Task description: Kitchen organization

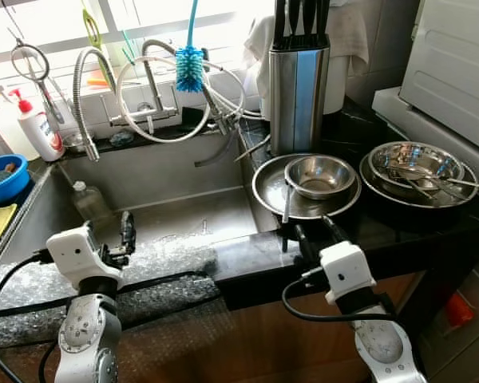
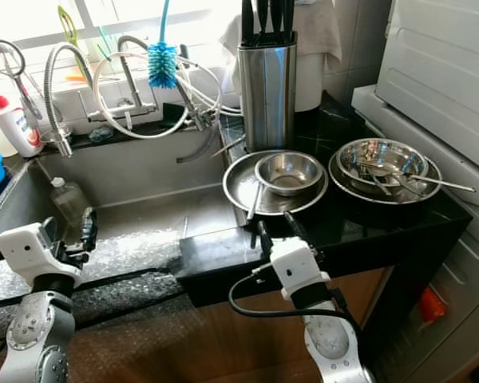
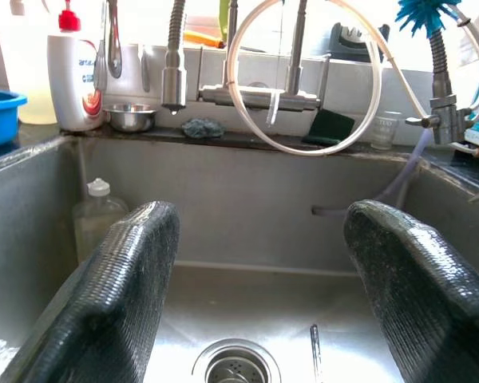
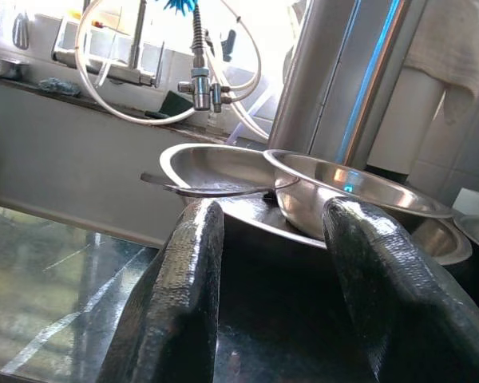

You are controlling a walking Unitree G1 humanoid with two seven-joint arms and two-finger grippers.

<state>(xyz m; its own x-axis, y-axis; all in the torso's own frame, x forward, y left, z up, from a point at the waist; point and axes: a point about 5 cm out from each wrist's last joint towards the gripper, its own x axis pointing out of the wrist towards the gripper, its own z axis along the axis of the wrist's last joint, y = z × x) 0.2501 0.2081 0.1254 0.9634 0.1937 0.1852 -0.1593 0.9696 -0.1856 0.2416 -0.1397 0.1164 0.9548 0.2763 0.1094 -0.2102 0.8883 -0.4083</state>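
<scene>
Right claw (image 1: 310, 233) open, empty, at dark worktop (image 1: 399, 219) edge.
Just ahead: one steel plate (image 1: 269, 194) holding one bowl (image 1: 319, 175). Left claw (image 1: 126, 232) open above sink (image 1: 176, 209).

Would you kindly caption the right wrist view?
Open right tool facing a steel bowl on a plate.

Ahead of the right gripper (image 1: 313, 234), two steel plates (image 1: 265, 187) (image 1: 375, 180) and two bowls (image 1: 319, 175) (image 1: 413, 159) are counted; beyond the left gripper (image 1: 126, 231), three bottles (image 1: 37, 128) (image 1: 88, 201).
</scene>
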